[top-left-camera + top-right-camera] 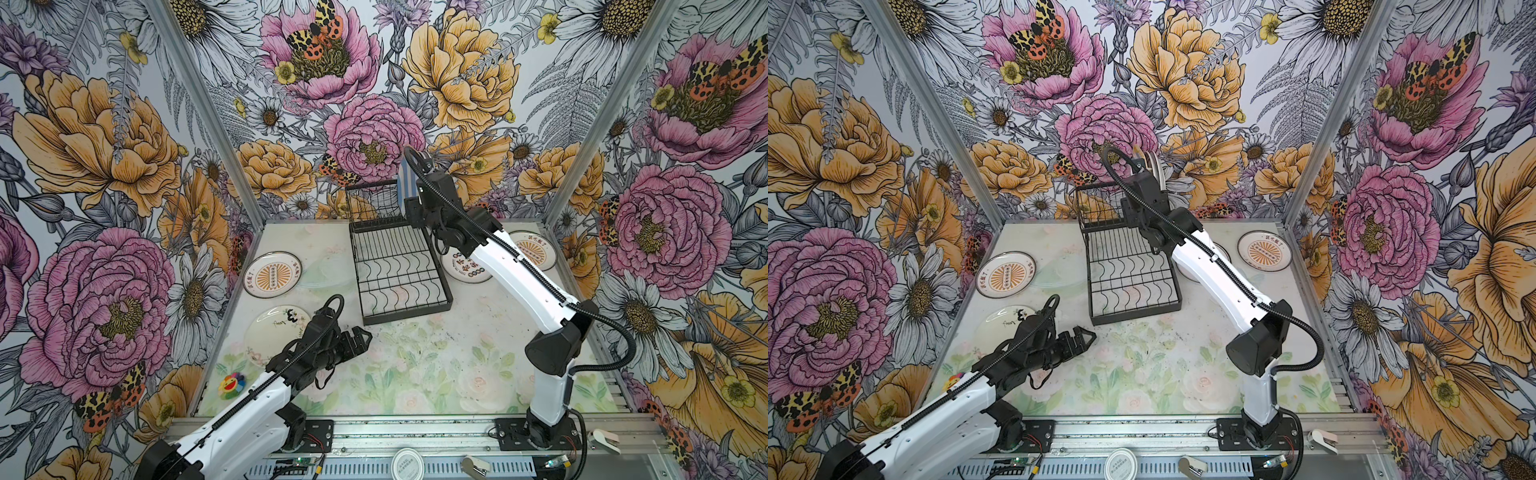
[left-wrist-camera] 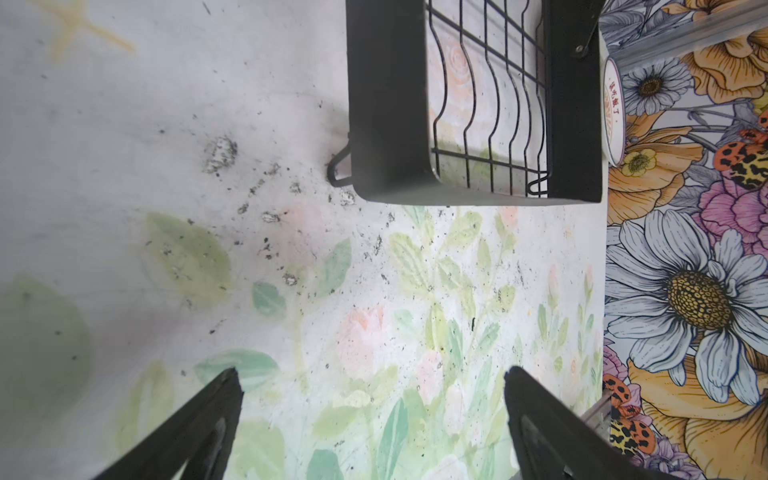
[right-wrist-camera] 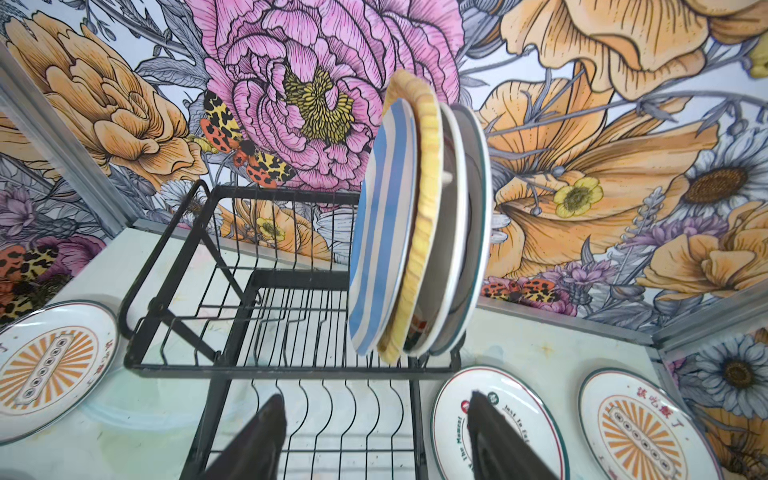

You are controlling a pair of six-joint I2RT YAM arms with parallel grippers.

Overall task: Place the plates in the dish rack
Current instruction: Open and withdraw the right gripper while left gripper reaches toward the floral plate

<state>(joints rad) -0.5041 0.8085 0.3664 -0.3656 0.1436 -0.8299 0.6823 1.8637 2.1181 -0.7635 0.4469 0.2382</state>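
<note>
A black wire dish rack (image 1: 407, 314) sits far and central on the surface. On edge at the right end of its raised tier, kept upright by the slots, stand a blue-striped plate (image 3: 382, 232), a yellow woven plate (image 3: 426, 187) and two white plates (image 3: 455, 249). The right tool (image 3: 374, 399) hangs just before them, jaws apart, gripping nothing. The left tool (image 2: 372, 370), spread wide and empty, hovers by the rack's near left corner. A left sunburst plate (image 1: 272, 274) and a right sunburst plate (image 1: 534, 248) lie flat, likely awaiting loading.

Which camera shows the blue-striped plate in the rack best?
The right wrist view: the blue-striped plate stands on edge there, stripes plain. In a top view only a sliver shows behind the right arm; the left wrist view misses it.
</note>
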